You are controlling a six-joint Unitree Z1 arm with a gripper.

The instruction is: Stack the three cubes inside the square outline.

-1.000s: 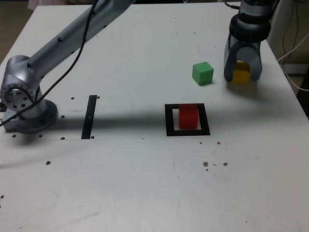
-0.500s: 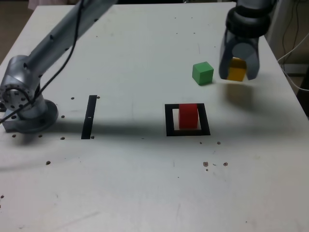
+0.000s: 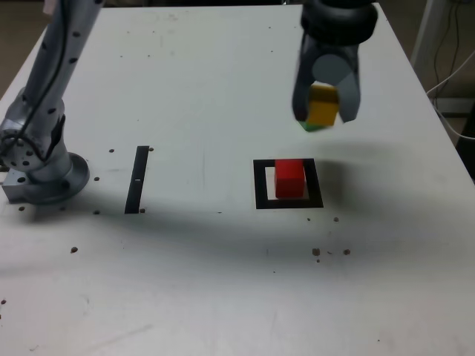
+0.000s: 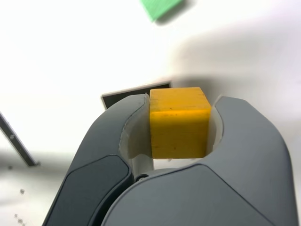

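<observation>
Yellow cube [image 3: 323, 105] pinched between claw [image 3: 324, 108] jaws, held above the table at upper right.

Red cube [image 3: 290, 179] sits inside the outline [image 3: 259, 184], lower centre. Green cube [image 4: 161, 8] is mostly hidden behind the claw in the exterior view; seen plainly in the wrist view.

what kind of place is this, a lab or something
Probably a robotics lab bench: a robot arm's base stands on a plain white table marked with a black square outline, and cables trail beside it.
</observation>
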